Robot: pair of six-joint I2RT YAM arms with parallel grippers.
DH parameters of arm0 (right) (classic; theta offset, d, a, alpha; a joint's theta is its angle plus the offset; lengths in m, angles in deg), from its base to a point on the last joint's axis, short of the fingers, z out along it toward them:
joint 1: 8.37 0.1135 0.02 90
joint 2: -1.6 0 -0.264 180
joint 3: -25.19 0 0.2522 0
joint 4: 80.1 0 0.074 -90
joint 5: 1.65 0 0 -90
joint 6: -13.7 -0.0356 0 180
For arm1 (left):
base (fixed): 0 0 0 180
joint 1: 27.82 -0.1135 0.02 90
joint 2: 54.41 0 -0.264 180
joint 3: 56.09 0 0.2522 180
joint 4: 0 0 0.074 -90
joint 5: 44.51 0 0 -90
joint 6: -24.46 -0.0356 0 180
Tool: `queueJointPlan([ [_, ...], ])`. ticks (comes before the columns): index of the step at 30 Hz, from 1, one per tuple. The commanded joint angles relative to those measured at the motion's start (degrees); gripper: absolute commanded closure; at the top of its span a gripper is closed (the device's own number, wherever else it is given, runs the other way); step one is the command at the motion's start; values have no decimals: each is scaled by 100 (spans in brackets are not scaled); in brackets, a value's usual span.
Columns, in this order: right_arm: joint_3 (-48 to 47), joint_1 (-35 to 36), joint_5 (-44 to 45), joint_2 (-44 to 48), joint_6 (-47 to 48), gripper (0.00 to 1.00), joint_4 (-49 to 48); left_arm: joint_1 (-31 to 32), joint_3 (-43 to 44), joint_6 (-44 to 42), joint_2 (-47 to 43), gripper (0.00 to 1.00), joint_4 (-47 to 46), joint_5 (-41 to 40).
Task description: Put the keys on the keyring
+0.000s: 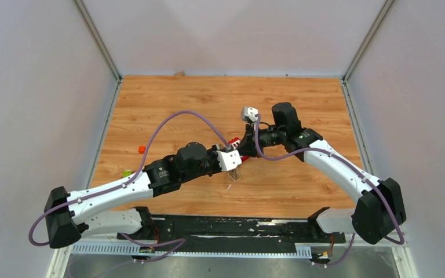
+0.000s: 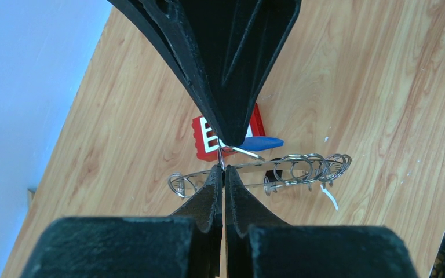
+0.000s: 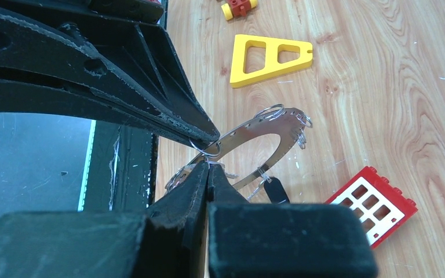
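Pinching at nearly one spot, the left claw [image 2: 223, 172] and the right claw [image 3: 208, 168] are both closed tight on the edge of the keyring [image 3: 261, 126]. A thin wire loop sits between their tips. The ring is held at a tilt near the middle of the table [image 1: 301, 104], and it seems to be raised off the wood.

It is a broad, flat band of thin silvery metal, curved like a crescent, with small holes punched along its outer edge. Little split rings [image 2: 301, 169] of bright wire hang from it in a cluster. From the left wrist it shows edge-on as a narrow strip.

One key has a black head [image 3: 276, 190] and sits just under the band beside a small loop. I cannot tell whether it is hooked on. The other key has a smooth blue head [image 2: 262, 142] and a thin silvery blade. It shows just beside the right claw's tip, and I cannot tell whether it hangs or lies on the table.

The tabletop is pale wood-grain board with faint scuffs. A red plastic block [image 3: 375, 204] with studs and a white window grid lies near the ring. A flat yellow triangular frame [image 3: 266, 70] with two cut-outs lies farther off, and a small yellow and red toy piece [image 3: 239, 7] beyond it.
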Motion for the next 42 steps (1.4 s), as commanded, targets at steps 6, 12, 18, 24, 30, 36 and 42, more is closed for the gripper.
queueJointPlan([
  [6,-222,-163,78,-100,134,100,-108,43,-38,-183,-360,100,-343,620],
  [12,-215,-152,30,-165,143,100,-103,35,-24,-201,-388,100,-354,813],
  [18,-178,-152,140,-95,76,100,-175,39,52,-98,-330,100,-311,892],
  [24,-140,-143,341,-13,-73,100,-294,40,225,106,-172,100,-253,872],
  [30,-92,-86,519,82,-177,100,-387,32,443,365,64,100,-223,645],
  [36,-49,-73,677,127,-267,100,-449,38,648,587,285,100,-194,541],
  [42,-25,-56,795,102,-364,100,-494,36,730,734,418,100,-229,353],
])
